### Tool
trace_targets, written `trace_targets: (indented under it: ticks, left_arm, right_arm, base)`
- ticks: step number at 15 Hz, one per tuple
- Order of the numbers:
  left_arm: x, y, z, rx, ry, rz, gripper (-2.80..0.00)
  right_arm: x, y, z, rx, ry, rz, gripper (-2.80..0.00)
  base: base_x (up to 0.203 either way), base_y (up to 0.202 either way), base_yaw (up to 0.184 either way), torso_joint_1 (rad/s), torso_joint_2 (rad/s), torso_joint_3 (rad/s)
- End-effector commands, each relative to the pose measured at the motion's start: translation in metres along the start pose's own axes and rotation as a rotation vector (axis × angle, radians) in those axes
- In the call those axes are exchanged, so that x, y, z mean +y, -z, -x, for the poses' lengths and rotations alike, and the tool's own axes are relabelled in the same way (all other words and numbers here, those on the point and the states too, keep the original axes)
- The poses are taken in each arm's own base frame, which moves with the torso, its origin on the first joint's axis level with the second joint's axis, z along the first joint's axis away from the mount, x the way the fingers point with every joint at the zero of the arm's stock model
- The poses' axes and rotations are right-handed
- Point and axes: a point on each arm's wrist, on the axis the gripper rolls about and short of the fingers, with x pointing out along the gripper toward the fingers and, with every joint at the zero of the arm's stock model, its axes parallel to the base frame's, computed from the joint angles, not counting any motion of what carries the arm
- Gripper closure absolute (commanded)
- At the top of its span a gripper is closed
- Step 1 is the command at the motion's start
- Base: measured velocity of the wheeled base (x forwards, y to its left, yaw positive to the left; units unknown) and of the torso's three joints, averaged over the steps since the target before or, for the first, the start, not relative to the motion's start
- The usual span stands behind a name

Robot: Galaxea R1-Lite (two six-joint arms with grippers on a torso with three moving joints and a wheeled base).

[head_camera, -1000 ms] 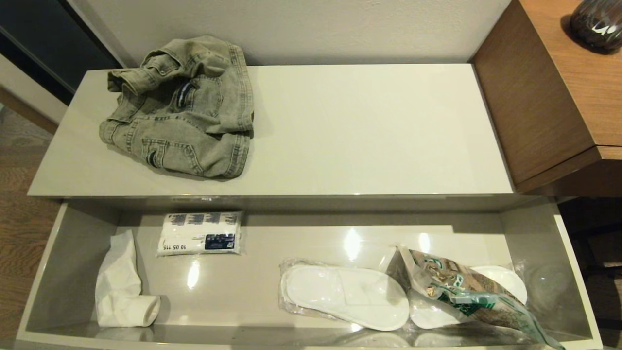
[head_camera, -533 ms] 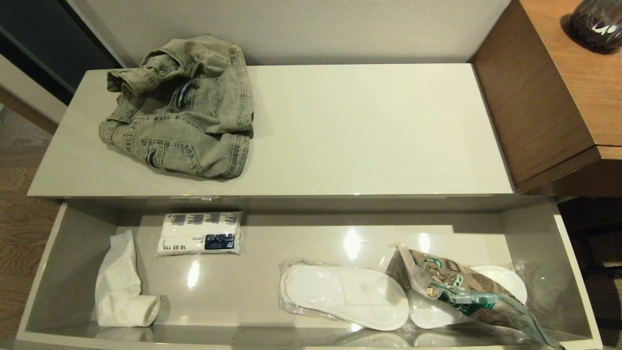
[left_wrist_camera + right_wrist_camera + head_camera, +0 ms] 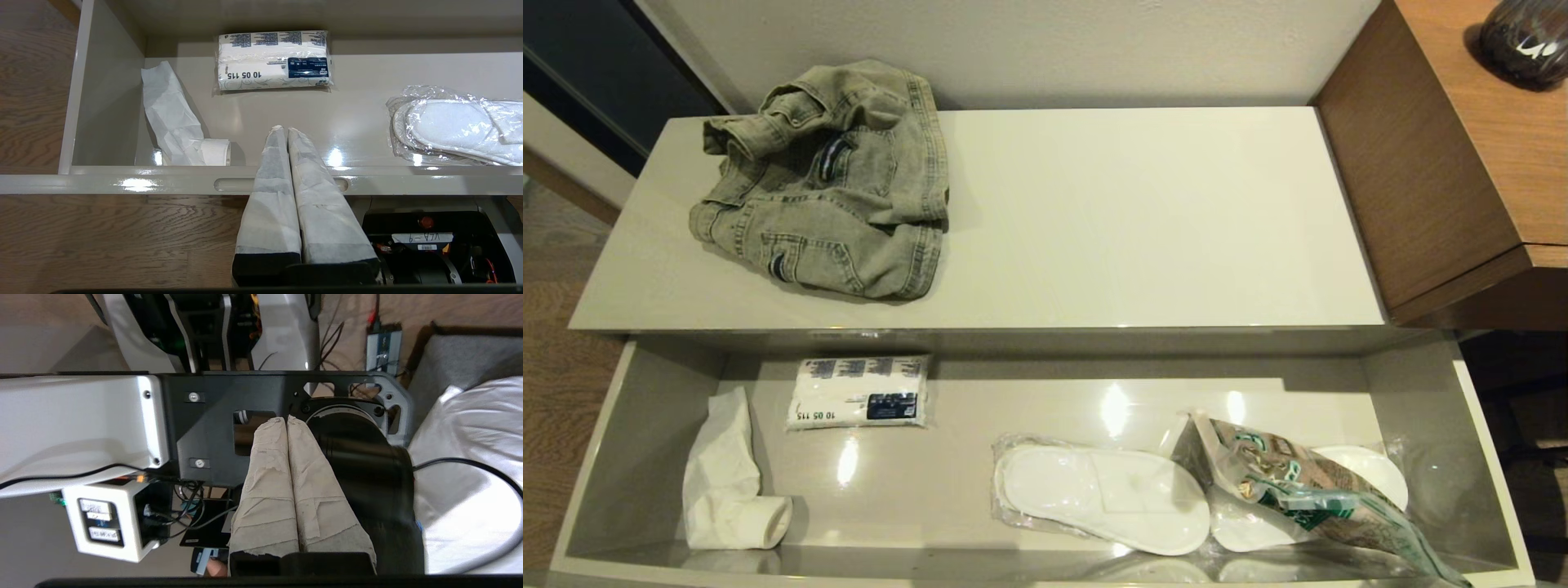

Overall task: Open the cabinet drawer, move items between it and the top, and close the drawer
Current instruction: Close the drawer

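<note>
**Op A:** I see the long, shallow cream cabinet drawer with grey glossy walls (image 3: 637, 425) pulled fully out. The faded grey-green denim garment (image 3: 829, 184) sits bunched on the left part of the glossy cream-white top (image 3: 1143, 220). The clear plastic food bag with the green band and brown contents (image 3: 1307, 490) lies at the drawer's right end, draped over the plastic-wrapped white slippers (image 3: 1103, 498).

**Op B:** Where are my grippers?

**Op A:** The left gripper (image 3: 282, 130) hangs above the drawer's front edge by a handle slot, fingers pressed together, holding nothing. The right gripper (image 3: 287, 419) is parked down by the robot's base, likewise closed and empty.

**Op B:** I reckon the bag is next. I'd spread the jaws first, come down on its raised upper end, and pinch only the film so the slippers underneath stay put.

**Op A:** Agreed; lift straight up to clear the wall before heading for the top.
</note>
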Motion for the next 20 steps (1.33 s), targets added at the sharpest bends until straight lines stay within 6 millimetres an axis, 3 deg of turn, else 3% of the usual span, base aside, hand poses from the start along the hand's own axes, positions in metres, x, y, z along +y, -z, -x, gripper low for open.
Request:
trace_targets:
  ticks: [1, 12, 16, 20]
  left_arm:
    - [0.000, 0.000, 0.000, 0.001, 0.000, 0.000, 0.00]
    - [0.000, 0.000, 0.000, 0.001, 0.000, 0.000, 0.00]
    - [0.000, 0.000, 0.000, 0.001, 0.001, 0.000, 0.00]
    - [0.000, 0.000, 0.000, 0.002, 0.000, 0.000, 0.00]
  right_arm:
    - [-0.005, -0.001, -0.018, 0.064, 0.013, -0.018, 0.00]
    - [-0.017, -0.041, -0.079, 0.120, -0.003, -0.066, 0.00]
    - [0.004, -0.059, -0.098, 0.145, -0.053, -0.054, 0.00]
    - [0.040, -0.069, -0.130, 0.146, 0.024, -0.035, 0.00]
  base:
    - [0.000, 0.000, 0.000, 0.000, 0.00, 0.000]
    - [0.000, 0.000, 0.000, 0.000, 0.00, 0.000]
    - [0.000, 0.000, 0.000, 0.000, 0.00, 0.000]
    - [0.000, 0.000, 0.000, 0.000, 0.00, 0.000]
